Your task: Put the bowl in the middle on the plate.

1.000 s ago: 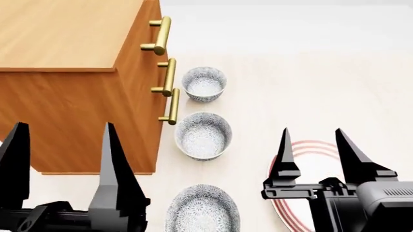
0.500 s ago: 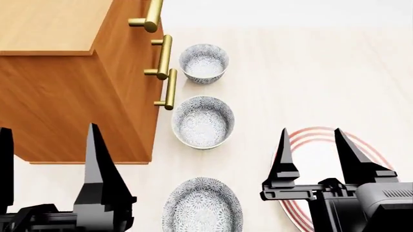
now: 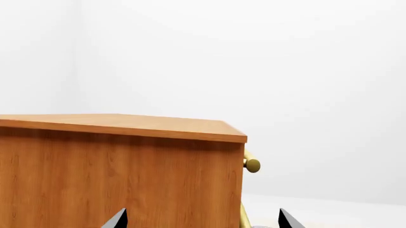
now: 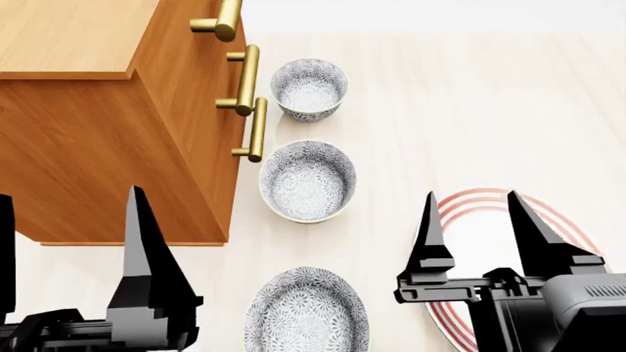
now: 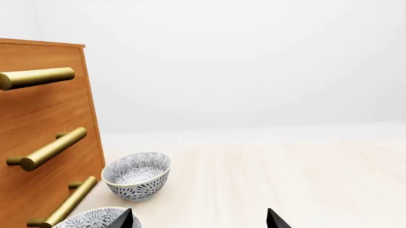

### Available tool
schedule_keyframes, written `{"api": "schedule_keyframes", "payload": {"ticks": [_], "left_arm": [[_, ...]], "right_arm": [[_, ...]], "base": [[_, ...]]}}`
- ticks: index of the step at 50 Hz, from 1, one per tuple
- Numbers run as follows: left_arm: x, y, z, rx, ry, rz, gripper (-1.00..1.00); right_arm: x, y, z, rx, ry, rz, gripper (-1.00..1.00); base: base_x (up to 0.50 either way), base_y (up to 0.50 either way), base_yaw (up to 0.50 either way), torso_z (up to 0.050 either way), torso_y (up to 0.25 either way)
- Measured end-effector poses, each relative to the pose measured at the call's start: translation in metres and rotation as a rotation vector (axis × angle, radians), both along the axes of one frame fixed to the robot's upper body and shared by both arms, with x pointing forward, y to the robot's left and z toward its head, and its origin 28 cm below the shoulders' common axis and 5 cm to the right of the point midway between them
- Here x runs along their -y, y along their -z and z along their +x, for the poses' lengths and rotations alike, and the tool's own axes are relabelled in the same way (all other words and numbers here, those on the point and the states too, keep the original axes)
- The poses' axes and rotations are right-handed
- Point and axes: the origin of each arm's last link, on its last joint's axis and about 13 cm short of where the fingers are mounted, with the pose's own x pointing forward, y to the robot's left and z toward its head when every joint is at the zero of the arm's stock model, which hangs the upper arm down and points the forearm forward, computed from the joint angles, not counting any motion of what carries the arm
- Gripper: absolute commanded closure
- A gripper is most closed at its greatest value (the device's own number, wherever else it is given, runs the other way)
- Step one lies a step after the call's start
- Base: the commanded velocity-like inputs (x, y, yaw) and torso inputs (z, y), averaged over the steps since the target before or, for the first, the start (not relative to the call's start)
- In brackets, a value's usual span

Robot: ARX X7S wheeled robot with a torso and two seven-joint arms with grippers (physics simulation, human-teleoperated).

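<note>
Bowls, three small round deep ones with grey-blue floral speckle, stand in a line running near to far beside a wooden drawer cabinet point(image 4: 98, 125) with brass bar handles point(image 4: 252, 128). The middle bowl point(image 4: 307, 181) sits upright on the pale floor point(image 4: 470, 110), just right of the cabinet front. The far bowl point(image 4: 309, 89) and near bowl point(image 4: 307, 312) flank it. The large flat white plate with red rings point(image 4: 509, 220) lies to the right, well apart from the bowl. Left pincer point(image 4: 69, 249): fingers spread wide, empty. Right pincer point(image 4: 471, 231): fingers spread wide, empty, over the plate.
</note>
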Motion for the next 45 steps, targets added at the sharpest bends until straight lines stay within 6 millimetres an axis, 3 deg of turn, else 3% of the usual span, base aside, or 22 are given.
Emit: {"api": "schedule_keyframes", "payload": {"ticks": [11, 19, 45], "left_arm": [[0.000, -0.001, 0.001, -0.005, -0.003, -0.004, -1.00], [0.000, -0.001, 0.002, -0.008, 0.001, -0.004, -1.00], [0.003, 0.001, 0.003, -0.027, 0.013, 0.003, -1.00]], "right_arm": [[0.001, -0.046, 0.012, 0.026, -0.132, -0.020, -1.00], [0.001, -0.073, 0.022, -0.053, -0.232, -0.059, -1.00], [-0.003, -0.126, 0.070, -0.533, -0.451, -0.191, -1.00]], "base": [[0.00, 0.00, 0.00, 0.000, 0.000], [0.00, 0.00, 0.00, 0.000, 0.000], [0.00, 0.00, 0.00, 0.000, 0.000]]}}
